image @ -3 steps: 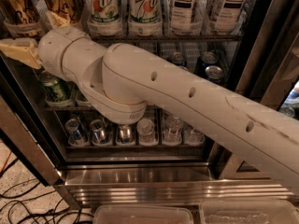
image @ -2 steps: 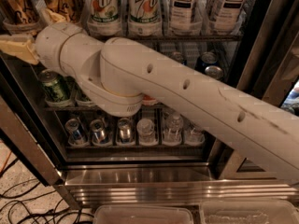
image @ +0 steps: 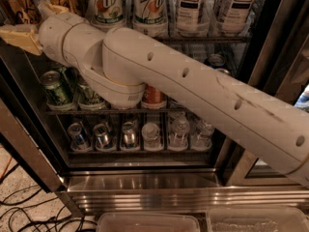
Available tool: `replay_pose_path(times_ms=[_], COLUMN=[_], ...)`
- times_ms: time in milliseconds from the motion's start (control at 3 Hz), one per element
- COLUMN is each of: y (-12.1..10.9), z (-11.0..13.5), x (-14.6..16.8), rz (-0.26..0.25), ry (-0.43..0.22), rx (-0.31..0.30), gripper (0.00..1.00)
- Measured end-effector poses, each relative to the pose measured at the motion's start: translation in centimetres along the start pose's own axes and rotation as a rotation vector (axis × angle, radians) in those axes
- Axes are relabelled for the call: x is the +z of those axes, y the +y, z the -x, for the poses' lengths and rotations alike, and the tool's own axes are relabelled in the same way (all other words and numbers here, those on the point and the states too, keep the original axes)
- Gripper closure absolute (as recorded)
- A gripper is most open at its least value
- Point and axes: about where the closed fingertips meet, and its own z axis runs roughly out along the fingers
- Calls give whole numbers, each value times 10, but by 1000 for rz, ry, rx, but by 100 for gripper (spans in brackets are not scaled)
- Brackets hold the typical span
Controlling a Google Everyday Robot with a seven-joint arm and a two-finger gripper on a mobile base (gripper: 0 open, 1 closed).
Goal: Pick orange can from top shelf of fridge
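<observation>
The cream two-finger gripper (image: pixel 21 19), tan fingers (image: pixel 19 36) spread apart, sits against the tall copper-orange metallic can (image: pixel 13 3) at the left end of the brushed-steel fridge's (image: pixel 145 187) wire top shelf (image: pixel 207 39); whether it touches the can is unclear.

The arm (image: pixel 203 95), a thick off-white tube, runs from below and right of the top shelf (image: pixel 207 38) up and leftward across its front, bending at a bulky round elbow joint (image: pixel 116 76) just under the shelf's left half. From there the short wrist (image: pixel 63 35) points left, and the gripper (image: pixel 24 21) sits at the shelf's left end with its tan fingers (image: pixel 19 36) spread apart.
</observation>
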Motion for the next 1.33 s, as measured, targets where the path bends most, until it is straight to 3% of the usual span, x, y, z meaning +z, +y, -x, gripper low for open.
replay_pose_path(times_ms=[1333], y=[-3], z=[-1], x=[33], rz=[41], ry=[2], rx=[7], gripper=[23])
